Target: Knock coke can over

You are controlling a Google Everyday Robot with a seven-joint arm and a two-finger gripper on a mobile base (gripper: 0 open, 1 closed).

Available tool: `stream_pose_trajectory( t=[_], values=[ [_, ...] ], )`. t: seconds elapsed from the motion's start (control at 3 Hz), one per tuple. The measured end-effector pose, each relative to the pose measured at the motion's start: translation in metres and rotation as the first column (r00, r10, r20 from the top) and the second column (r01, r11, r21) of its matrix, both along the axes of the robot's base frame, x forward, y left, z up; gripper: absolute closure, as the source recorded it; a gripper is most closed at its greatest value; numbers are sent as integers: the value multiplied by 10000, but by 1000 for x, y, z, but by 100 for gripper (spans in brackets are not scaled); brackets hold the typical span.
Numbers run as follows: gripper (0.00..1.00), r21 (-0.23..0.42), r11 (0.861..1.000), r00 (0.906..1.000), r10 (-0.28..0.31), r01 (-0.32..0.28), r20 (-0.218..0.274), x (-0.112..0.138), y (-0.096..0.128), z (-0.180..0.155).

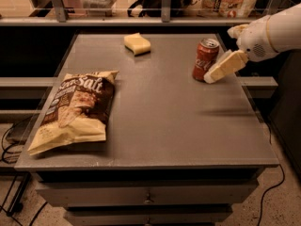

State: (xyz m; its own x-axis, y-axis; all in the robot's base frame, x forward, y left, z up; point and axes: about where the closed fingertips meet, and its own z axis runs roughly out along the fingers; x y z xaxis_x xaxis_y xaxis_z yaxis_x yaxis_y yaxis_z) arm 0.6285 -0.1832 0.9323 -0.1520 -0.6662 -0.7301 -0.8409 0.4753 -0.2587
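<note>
A: Where's the can (205,59)?
B: Upright, right rear of the table (160,121); the gripper (224,68) sits low at its right side, seemingly touching it; the jaws are open.
A: Risks?
B: A low push may slide it, not tip it; a hard one could roll it off the edge; if opened, it might spill.
A: The bag (75,109)?
B: Lying flat, left; contents hidden.
</note>
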Motion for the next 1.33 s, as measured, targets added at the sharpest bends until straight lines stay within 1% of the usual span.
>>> stream_pose_trajectory(
  t=[0.33, 0.67, 1.0, 1.33],
  values=[
    [0, 1000, 9950, 10000, -33, 28, 42, 23, 13, -10],
    [17, 1572, 9876, 10000, -37, 44, -50, 42, 23, -22],
    [41, 1917, 9815, 9999, 22, 8, -154, 53, 32, -32],
    [64, 1702, 9853, 9999, 129, -120, -37, 57, 42, -29]
  ],
)
